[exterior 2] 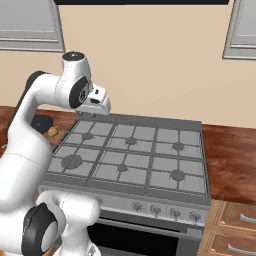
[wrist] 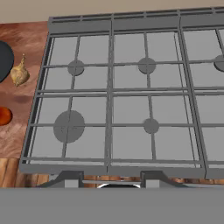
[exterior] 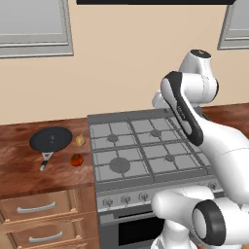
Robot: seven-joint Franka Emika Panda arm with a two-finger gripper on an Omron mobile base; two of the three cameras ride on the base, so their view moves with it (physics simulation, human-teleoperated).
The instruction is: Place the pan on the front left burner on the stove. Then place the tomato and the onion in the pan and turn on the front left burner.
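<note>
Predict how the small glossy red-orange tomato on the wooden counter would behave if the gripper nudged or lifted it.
The small glossy red-orange tomato looks like a near-perfect ball, so a nudge would probably send it rolling across the flat brown wooden counter. Its shiny skin suggests it may slip between narrow fingers. It is far smaller than the round black frying pan nearby, so likely light.

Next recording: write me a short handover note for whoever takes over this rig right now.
Gripper: above the stove's front edge, holding nothing; open or shut unclear.
Round black frying pan: on the wooden counter left of the grey steel gas stove, handle toward the front.
Yellowish-tan onion and red-orange tomato: on the counter between pan and stove.
Wide front left burner: bare.
Done: nothing.
Left: pan onto burner, tomato and onion into pan, burner on.
</note>
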